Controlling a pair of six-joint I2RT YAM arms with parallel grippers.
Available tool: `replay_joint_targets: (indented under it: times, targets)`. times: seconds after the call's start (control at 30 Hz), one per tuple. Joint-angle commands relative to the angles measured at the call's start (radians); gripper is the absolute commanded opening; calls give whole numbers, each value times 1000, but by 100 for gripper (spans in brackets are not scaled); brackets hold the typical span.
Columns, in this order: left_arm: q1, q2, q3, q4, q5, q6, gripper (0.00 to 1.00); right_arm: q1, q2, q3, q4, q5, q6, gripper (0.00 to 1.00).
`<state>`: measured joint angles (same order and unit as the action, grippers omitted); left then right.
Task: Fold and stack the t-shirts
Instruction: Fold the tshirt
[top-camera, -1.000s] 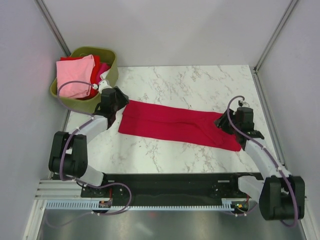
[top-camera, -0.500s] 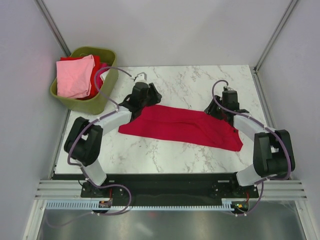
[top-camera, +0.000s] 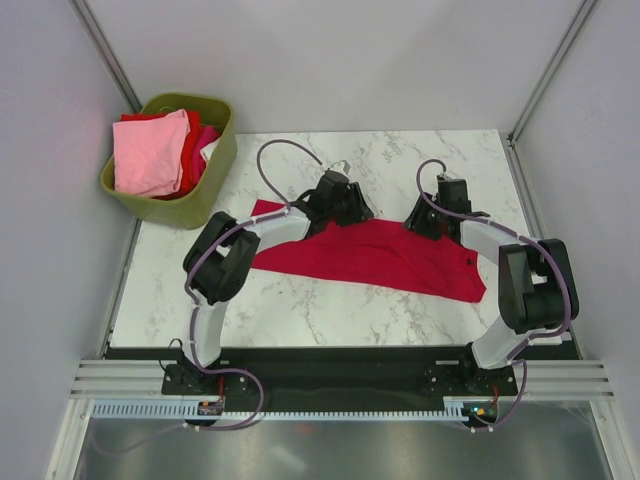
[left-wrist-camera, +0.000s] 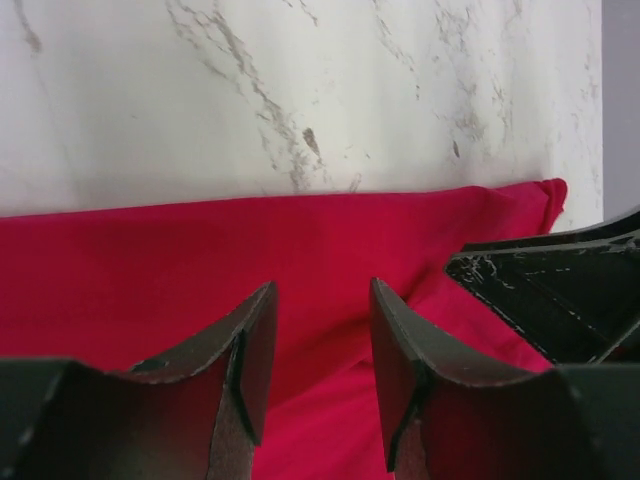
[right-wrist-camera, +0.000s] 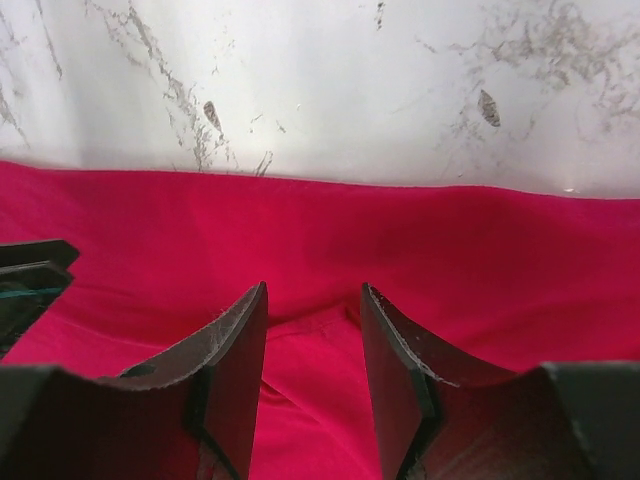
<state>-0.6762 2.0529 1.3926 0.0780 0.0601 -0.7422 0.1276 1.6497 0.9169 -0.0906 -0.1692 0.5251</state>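
A crimson red t-shirt (top-camera: 380, 258) lies as a long folded strip across the marble table (top-camera: 330, 310). A small dark spot (top-camera: 470, 259) shows near its right end. My left gripper (top-camera: 352, 210) is at the middle of the shirt's far edge, and my right gripper (top-camera: 427, 220) is close to its right. In the left wrist view the gripper (left-wrist-camera: 322, 300) is open, with red cloth (left-wrist-camera: 150, 260) and a low crease under the gap. In the right wrist view the gripper (right-wrist-camera: 313, 300) is also open over the cloth (right-wrist-camera: 480, 250).
An olive-green basket (top-camera: 222, 150) stands at the back left. It holds a light pink shirt (top-camera: 150, 155) on top, with red (top-camera: 190, 150) and magenta (top-camera: 207, 135) cloth beside it. Grey walls enclose the table. Bare marble (top-camera: 330, 160) lies beyond the shirt.
Both arms swung inward along the shirt's far edge. The left gripper came from the shirt's left end and the right from its right end, and they now sit close together.
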Motion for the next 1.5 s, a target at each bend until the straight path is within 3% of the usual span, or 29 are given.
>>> replay_joint_targets:
  times: [0.0,0.3,0.4,0.5,0.53,0.63,0.87,0.9,0.93,1.03,1.13,1.2,1.47]
  targets:
    - [-11,36,72,-3,61,-75,49,4,2,-9,15,-47,-22,50]
    - [-16,87,124,-73,49,-88,48,4,-11,-52,26,-102,-7,48]
    - [-16,104,137,-73,52,-92,49,4,-31,-67,25,-127,-5,42]
    - [-14,133,167,-119,66,-94,48,6,-57,-82,20,-157,-10,28]
    - [-14,138,172,-124,69,-95,48,4,-67,-93,20,-168,-11,17]
    - [-14,148,186,-139,70,-95,48,4,-111,-116,14,-217,-16,0]
    - [-14,147,189,-144,67,-88,48,12,-270,-246,28,-372,64,4]
    - [-14,147,189,-144,67,-89,48,18,-296,-259,26,-386,79,10]
    - [-14,148,190,-144,67,-88,48,18,-309,-282,23,-438,88,30]
    - [-14,148,192,-147,67,-85,48,18,-370,-311,14,-499,125,48]
    - [-16,145,190,-144,64,-82,48,15,-456,-265,-72,-443,89,50]
    - [-16,136,189,-144,61,-74,47,7,-498,-230,-142,-324,47,50]
    - [-85,30,134,-93,-31,56,48,-14,-441,-174,-216,2,12,46]
